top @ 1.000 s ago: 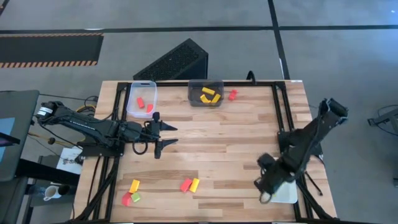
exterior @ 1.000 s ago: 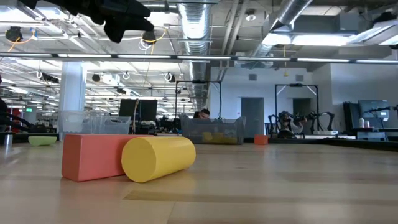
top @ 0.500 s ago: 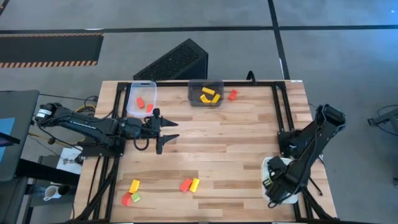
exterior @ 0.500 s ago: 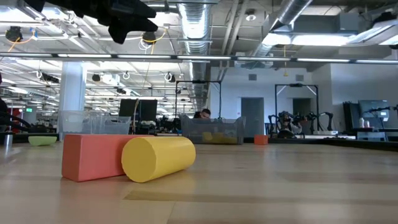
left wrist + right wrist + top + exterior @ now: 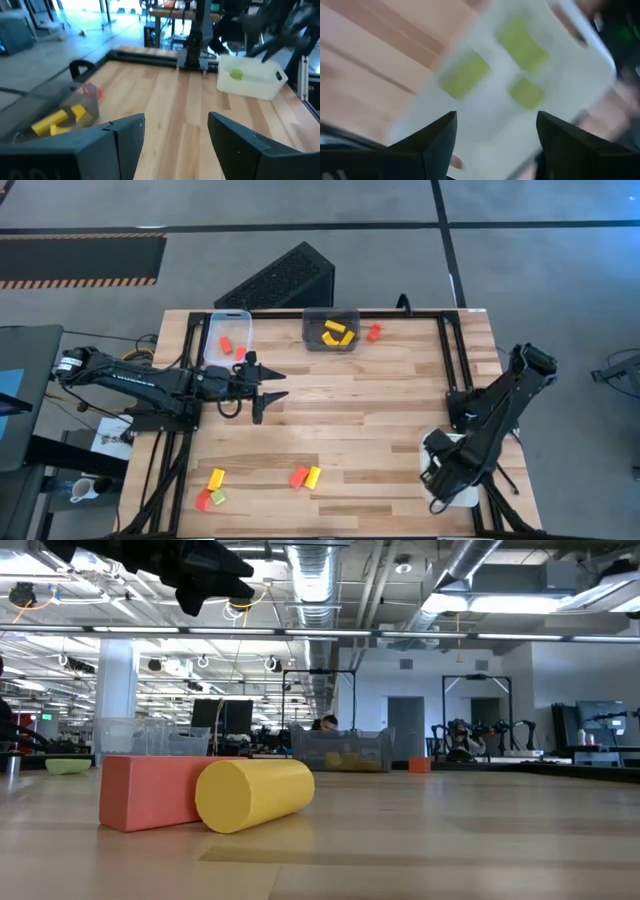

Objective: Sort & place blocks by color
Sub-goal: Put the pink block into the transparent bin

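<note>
From overhead, a pale wooden table (image 5: pixel 350 400) carries small oblong blocks in red, yellow and light green. At twelve o'clock, along the far edge, a clear tray (image 5: pixel 227 338) holds two red blocks (image 5: pixel 226 344), and beside it a dark grey tray (image 5: pixel 331 330) holds several yellow blocks (image 5: pixel 338 334); one loose red block (image 5: pixel 373 332) lies just outside the grey tray. At seven o'clock, near the front edge, a yellow, a red and a green block huddle together (image 5: pixel 211 492), and at six o'clock a red block (image 5: pixel 298 477) touches a yellow one (image 5: pixel 313 476). The left gripper (image 5: pixel 268 387) hovers at nine o'clock, fingers spread and empty. The right gripper (image 5: pixel 436 492) hangs at four o'clock over a white tray (image 5: pixel 462 492).

At table height, the red block (image 5: pixel 150 792) is a flat-sided brick and the yellow one (image 5: pixel 255 794) a rounded cylinder lying on its side against it.

Past the left wrist, the half-open fingers (image 5: pixel 125 137) hold nothing; the grey tray (image 5: pixel 62 112) and white tray (image 5: pixel 250 82), with a green block (image 5: pixel 236 74) inside, show beyond.

Past the right wrist, the fingers (image 5: pixel 440 137) stand parted and empty above three light green blocks (image 5: pixel 465 75) in the white tray (image 5: pixel 485 125).
</note>
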